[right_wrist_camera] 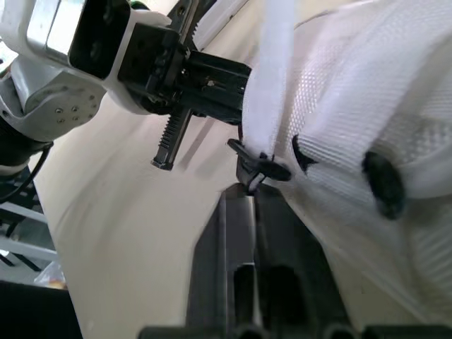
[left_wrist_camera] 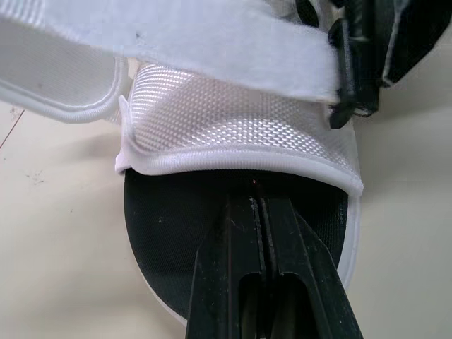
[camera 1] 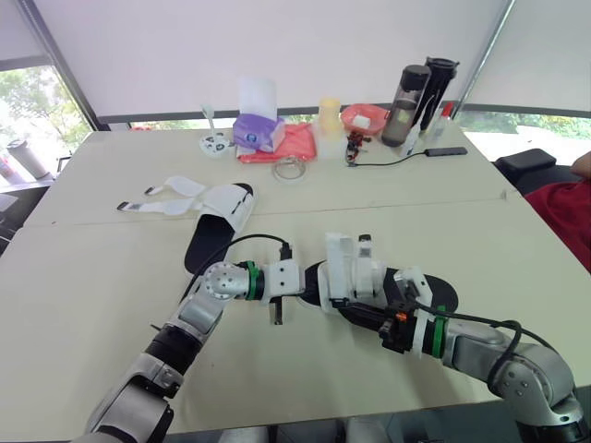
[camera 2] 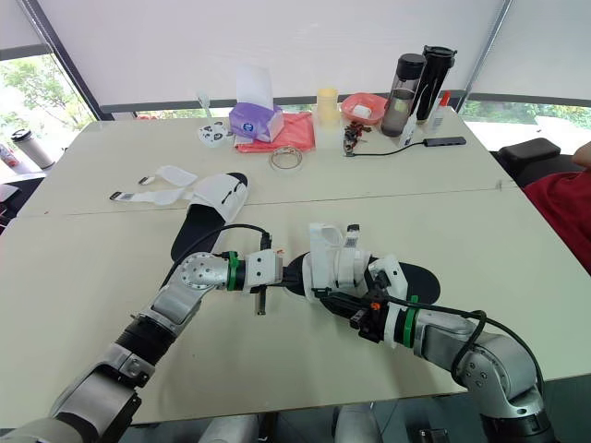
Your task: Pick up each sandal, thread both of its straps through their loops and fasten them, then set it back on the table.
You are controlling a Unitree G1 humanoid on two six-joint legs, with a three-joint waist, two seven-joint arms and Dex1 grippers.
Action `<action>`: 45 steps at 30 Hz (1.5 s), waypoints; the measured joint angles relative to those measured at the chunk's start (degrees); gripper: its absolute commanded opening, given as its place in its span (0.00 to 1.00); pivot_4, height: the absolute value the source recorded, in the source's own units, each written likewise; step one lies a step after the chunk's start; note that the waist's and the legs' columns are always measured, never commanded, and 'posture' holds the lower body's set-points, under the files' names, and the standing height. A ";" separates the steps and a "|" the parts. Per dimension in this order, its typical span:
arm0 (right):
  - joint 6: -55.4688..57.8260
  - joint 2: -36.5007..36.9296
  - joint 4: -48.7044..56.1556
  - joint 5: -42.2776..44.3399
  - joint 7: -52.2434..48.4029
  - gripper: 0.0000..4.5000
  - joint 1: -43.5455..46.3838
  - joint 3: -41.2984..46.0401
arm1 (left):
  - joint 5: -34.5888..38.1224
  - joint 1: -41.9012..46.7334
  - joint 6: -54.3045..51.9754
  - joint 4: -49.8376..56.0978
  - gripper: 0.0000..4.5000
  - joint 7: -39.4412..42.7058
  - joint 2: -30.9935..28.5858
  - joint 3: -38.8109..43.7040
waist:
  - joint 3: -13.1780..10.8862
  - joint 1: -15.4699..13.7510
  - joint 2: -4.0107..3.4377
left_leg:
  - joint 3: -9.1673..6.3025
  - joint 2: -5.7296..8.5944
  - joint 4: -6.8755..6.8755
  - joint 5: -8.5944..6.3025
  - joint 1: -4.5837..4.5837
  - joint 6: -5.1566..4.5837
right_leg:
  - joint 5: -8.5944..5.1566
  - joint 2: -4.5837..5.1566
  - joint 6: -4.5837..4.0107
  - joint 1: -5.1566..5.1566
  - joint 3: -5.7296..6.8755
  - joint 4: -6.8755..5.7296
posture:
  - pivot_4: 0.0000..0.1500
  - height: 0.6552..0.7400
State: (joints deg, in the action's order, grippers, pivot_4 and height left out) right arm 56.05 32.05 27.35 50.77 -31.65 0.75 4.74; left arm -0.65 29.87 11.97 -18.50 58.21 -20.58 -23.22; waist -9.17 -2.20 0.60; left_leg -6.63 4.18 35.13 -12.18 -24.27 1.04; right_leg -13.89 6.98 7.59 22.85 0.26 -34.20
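White-strapped sandal [camera 1: 226,205]: laid toward left edge of the table [camera 1: 83,277], straps spread.
Left gripper [left_wrist_camera: 256,205]: fingers pressed together, tips set on black footbed [left_wrist_camera: 169,233].
Second sandal [camera 1: 355,272]: placed near front edge, between grippers.
Right gripper [right_wrist_camera: 248,201]: fingers pressed together at black loop [right_wrist_camera: 256,168].

G1 arms up close: black at the tips, then white, green and silver going back

The left gripper [left_wrist_camera: 256,203] and right gripper [right_wrist_camera: 248,201] are each two flat matte-black fingers with just a hairline seam between them. Right behind the fingers there's a black housing. The right one has a tiny orange bit [camera 1: 401,317] and the left has a toothed black rack [right_wrist_camera: 168,141] hanging off it. Further back comes a white wrist block [camera 1: 280,279], a green ring [camera 1: 251,278], then silver-grey shells, and the left has a round cap [camera 1: 220,281] dotted with small screws. Black cables [camera 1: 254,238] loop back from both wrists.
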 measured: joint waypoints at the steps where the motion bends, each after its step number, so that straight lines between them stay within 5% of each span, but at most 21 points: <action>1: 0.00 -0.05 0.00 0.00 0.13 0.00 -0.02 0.00 | 0.00 0.05 0.00 -0.08 0.00 -0.01 0.01 0.00 | 0.00 -0.01 0.00 | 0.00 0.00 0.01 0.00 0.00 0.00 | 0.00 -0.01 0.00 0.00 0.00 -0.01 | 1.00 1.00; 29: -4.38 5.93 3.79 -2.19 -7.00 0.00 -8.80 -3.12 | -0.40 0.37 1.41 -1.37 0.00 -0.27 0.41 -0.21 | 0.03 -0.05 -0.03 | 0.02 -0.01 0.03 0.00 0.19 0.00 | -0.01 -0.01 0.01 -0.20 0.00 0.00 | 1.00 1.00; 38: -9.18 3.94 2.38 -5.99 -6.62 0.99 -6.72 -2.21 | -0.41 0.37 1.48 -1.45 0.00 -0.31 0.46 -0.26 | 0.04 -0.04 -0.03 | 0.01 -0.01 0.02 0.00 0.22 -0.01 | 0.00 -0.02 0.01 -0.21 0.00 -0.02 | 1.00 1.00; 45: -9.11 3.71 2.20 -5.54 -6.65 0.99 -6.64 -2.19 | -0.59 0.34 1.47 -1.69 0.00 -0.70 0.44 -0.26 | 0.04 -0.02 -0.03 | 0.02 -0.03 0.02 -0.03 0.45 0.05 | -0.02 -0.02 0.01 -0.44 -0.01 -0.01 | 1.00 1.00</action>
State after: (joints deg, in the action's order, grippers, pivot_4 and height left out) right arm 46.94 35.76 29.55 45.23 -38.30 -5.89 2.56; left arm -1.24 30.20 13.44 -20.19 57.51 -20.13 -23.48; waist -9.14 -2.22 0.56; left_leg -6.61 4.16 35.15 -12.21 -23.82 1.10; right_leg -13.91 6.96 7.60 22.41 0.25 -34.21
